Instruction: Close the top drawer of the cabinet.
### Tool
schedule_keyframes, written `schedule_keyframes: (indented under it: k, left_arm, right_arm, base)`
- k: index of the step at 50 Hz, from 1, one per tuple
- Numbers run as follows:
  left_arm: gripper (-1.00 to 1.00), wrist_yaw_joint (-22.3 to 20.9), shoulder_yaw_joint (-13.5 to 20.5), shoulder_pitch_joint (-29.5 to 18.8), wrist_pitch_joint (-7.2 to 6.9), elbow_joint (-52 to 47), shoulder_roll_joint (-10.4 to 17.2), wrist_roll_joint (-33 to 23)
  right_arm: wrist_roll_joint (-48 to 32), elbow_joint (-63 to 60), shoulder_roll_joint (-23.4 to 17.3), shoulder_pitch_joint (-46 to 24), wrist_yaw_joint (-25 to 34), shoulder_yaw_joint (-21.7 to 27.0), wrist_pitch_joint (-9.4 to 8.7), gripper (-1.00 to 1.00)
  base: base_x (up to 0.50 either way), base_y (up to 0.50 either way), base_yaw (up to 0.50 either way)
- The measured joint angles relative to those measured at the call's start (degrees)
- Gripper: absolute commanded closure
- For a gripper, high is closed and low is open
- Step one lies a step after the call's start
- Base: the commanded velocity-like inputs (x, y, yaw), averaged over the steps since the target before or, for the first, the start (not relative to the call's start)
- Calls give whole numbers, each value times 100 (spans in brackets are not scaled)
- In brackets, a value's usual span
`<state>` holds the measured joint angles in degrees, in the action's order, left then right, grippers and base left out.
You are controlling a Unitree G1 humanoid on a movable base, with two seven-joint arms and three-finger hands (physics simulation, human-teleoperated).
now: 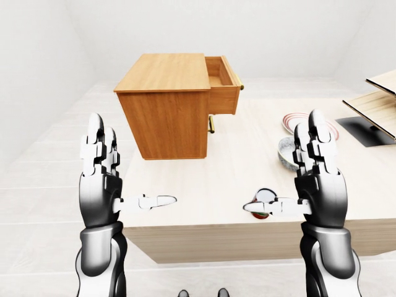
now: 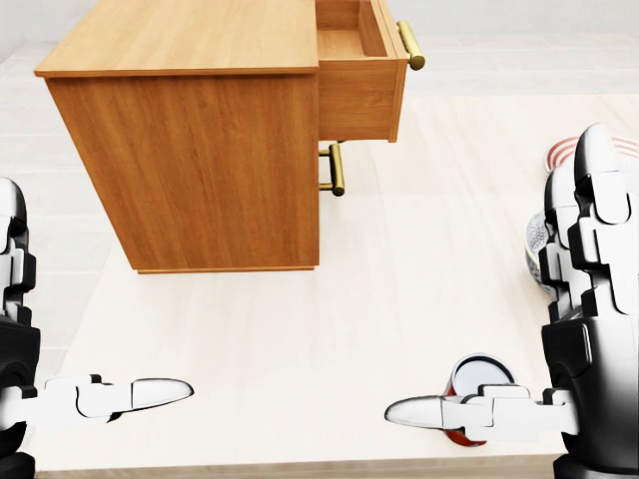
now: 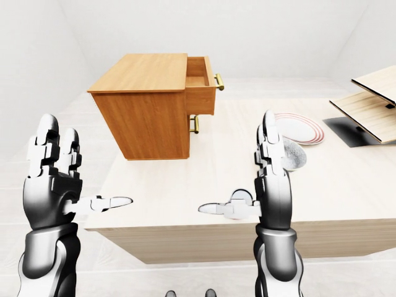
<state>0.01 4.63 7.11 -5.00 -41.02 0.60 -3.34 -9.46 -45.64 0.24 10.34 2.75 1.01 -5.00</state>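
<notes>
We see the counter point(image 2: 300, 329) carrying the cabinet point(image 2: 200, 150) at its far left corner, its top drawer point(image 2: 361, 75) pulled out to the right. Our left hand point(image 2: 60, 394) and right hand point(image 2: 559, 379) hover open at the near edge, well apart from the drawer. A can point(image 2: 479, 377) stands beside our right thumb.

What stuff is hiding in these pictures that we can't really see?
- Can: in the head view the right hand covers most of it, so its label cannot be read.
- Bowl: in the head view only a sliver shows behind the right hand.
- Plate: cut by the right edge in the head view.
- Top drawer: the inside is partly hidden by its own walls, so whether anything lies in it cannot be told.
</notes>
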Motion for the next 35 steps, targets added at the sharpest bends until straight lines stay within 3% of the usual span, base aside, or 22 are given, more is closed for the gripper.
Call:
schedule_keyframes:
  k: [16, 35]
  left_arm:
    - [-100, 1, 2, 10, 0, -2, 5, -21]
    - [-100, 2, -37, 12, 0, -14, 1, -81]
  right_arm:
    - [-59, -46, 8, 31, -18, -32, 0, -100]
    - [-50, -48, -4, 18, 31, -34, 0, -100]
  base:
    - [3, 6, 0]
    - [37, 0, 0]
